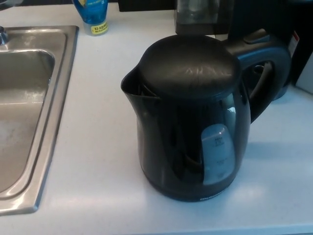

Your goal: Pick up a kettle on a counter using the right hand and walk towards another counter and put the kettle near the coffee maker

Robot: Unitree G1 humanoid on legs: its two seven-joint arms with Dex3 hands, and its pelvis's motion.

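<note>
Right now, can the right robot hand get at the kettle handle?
Probably yes. The kettle stands upright on the counter with its handle turned to the robot's right, and the counter beside it looks free. The robot hand itself is out of view, so its reach is unconfirmed.

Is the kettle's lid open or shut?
Shut: the lid sits flat on the upright kettle, with no gap showing.
</note>
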